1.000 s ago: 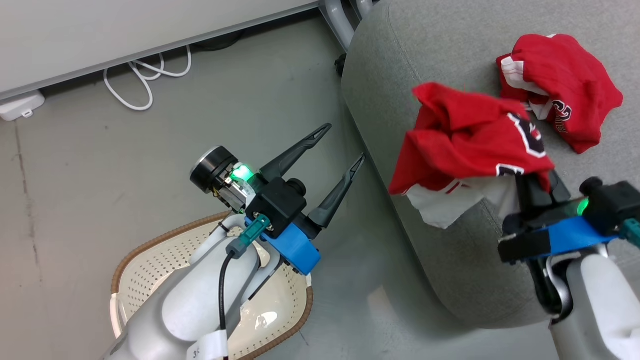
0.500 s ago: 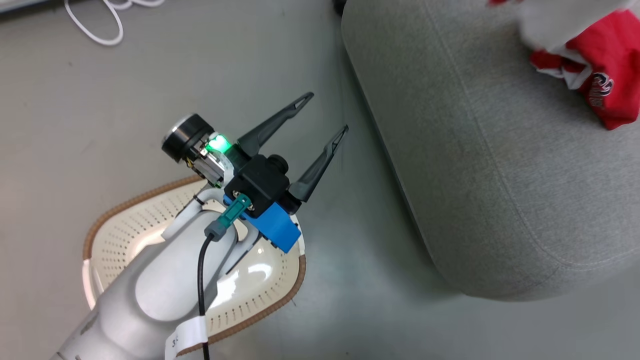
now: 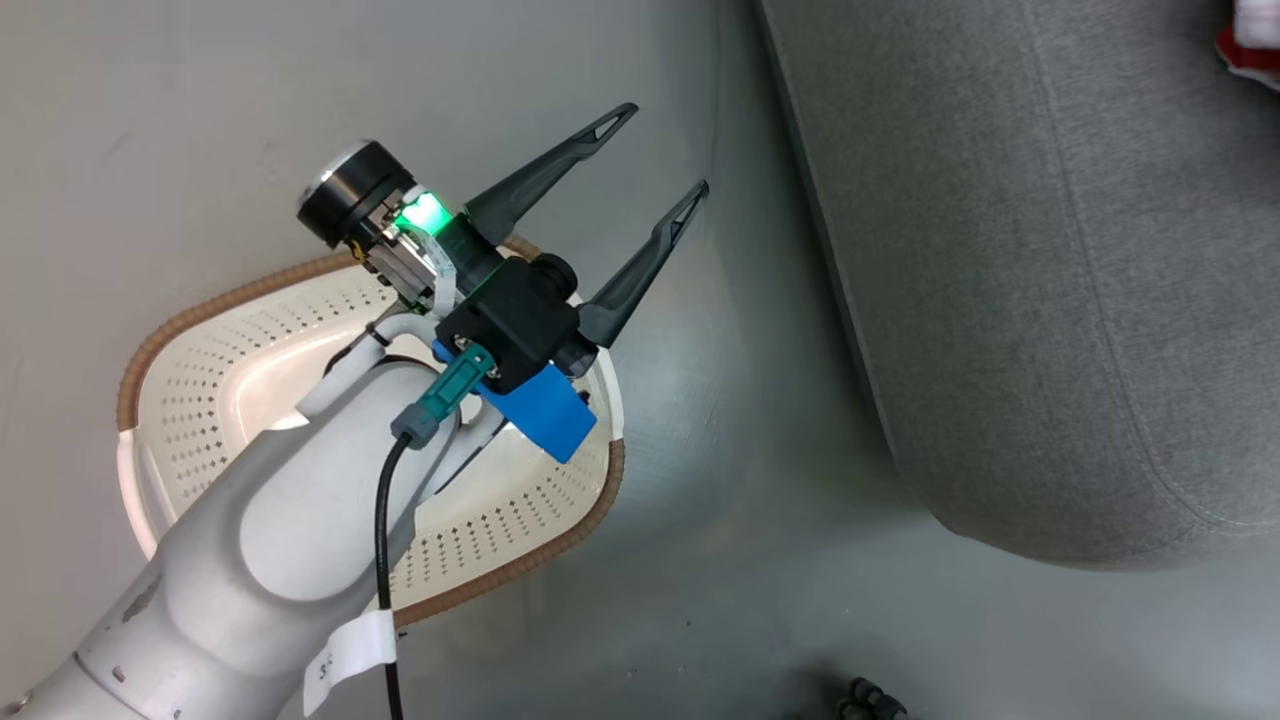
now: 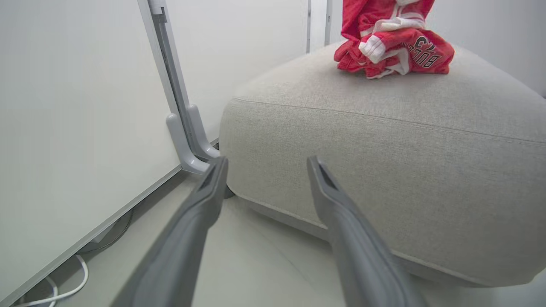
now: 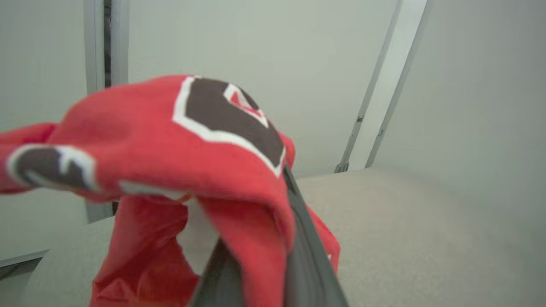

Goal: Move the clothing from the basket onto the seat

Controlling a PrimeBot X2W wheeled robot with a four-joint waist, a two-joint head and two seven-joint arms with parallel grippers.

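My left gripper [image 3: 660, 150] stands open with nothing between its fingers, over the floor just beyond the cream basket [image 3: 200, 310], whose visible inside holds no garment. In the left wrist view it [image 4: 266, 162] faces the side of the grey seat [image 4: 384, 149]. A red garment [image 4: 396, 51] printed with black letters lies bunched on top of the seat. My right gripper [image 5: 273, 204] is shut on a second red garment [image 5: 170, 128], held above the seat [image 5: 405, 234]. A red sliver of clothing [image 3: 1245, 45] shows at the top right of the head view, on the seat [image 3: 1050, 250].
A white partition panel [image 4: 64, 106] with a grey foot [image 4: 187, 140] stands beside the seat, and a white cable [image 4: 64, 292] lies under it. Grey floor [image 3: 750, 500] separates basket and seat. A small dark object [image 3: 870, 700] sits at the bottom edge.
The head camera has tilted down and shifted. The right gripper with its red garment has left the head view. The left gripper stays open over the basket.
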